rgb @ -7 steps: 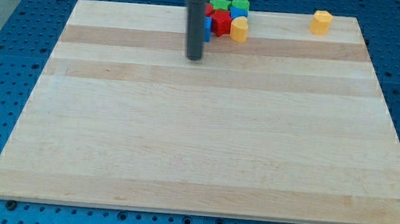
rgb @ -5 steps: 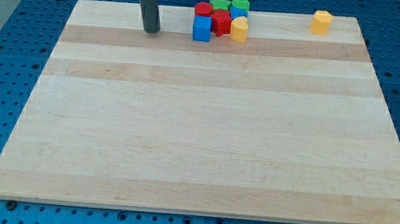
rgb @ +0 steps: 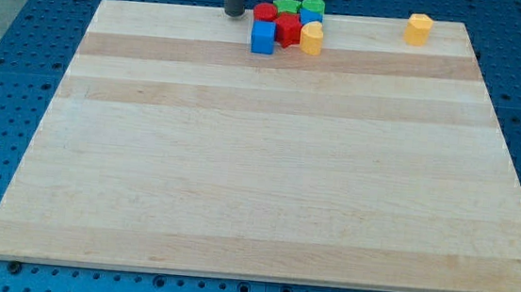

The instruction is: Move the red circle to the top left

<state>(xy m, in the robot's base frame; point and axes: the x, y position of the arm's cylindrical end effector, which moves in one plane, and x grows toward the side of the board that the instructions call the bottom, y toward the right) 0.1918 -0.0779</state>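
Camera view: my tip (rgb: 232,13), a bare rod gripping nothing, stands just left of the red circle (rgb: 265,12), apart.

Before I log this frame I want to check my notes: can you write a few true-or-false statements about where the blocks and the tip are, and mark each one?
1. My tip is at the board's top edge, to the view's left of the red circle. True.
2. The yellow block alone sits at the view's bottom. False: it is near the top right.
3. The blue cube sits below the red circle in the view. True.
4. The green star lies far from the cluster. False: it is within it.
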